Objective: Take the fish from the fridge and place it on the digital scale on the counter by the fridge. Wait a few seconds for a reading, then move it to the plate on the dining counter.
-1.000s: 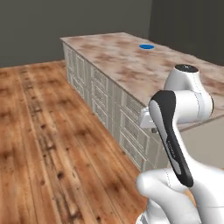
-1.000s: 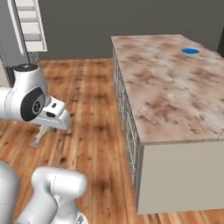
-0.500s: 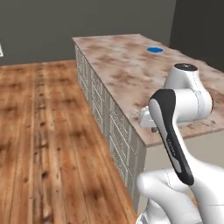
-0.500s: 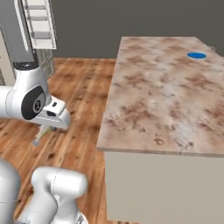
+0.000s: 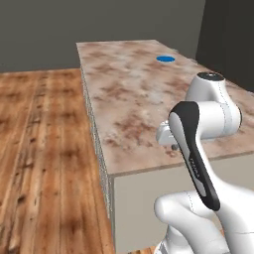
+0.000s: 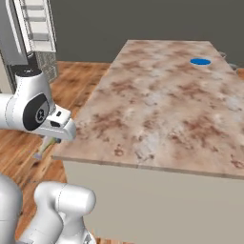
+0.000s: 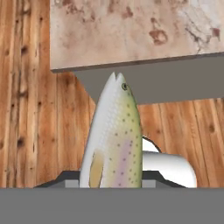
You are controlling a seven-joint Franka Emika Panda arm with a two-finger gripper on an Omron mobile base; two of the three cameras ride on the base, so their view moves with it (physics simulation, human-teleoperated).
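Fish held beside the counter
Gripper (image 6: 47, 143) clamps the fish (image 7: 113, 140) off the counter's (image 6: 157, 109) near left corner; plate (image 6: 200, 61) far right.

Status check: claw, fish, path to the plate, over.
Claw shut on fish, hanging off the near corner of the dining counter. Plate at far end. Nothing on the counter between.

The pink-brown marbled dining counter (image 5: 129, 94) carries a small blue plate (image 5: 165, 59) near its far end.
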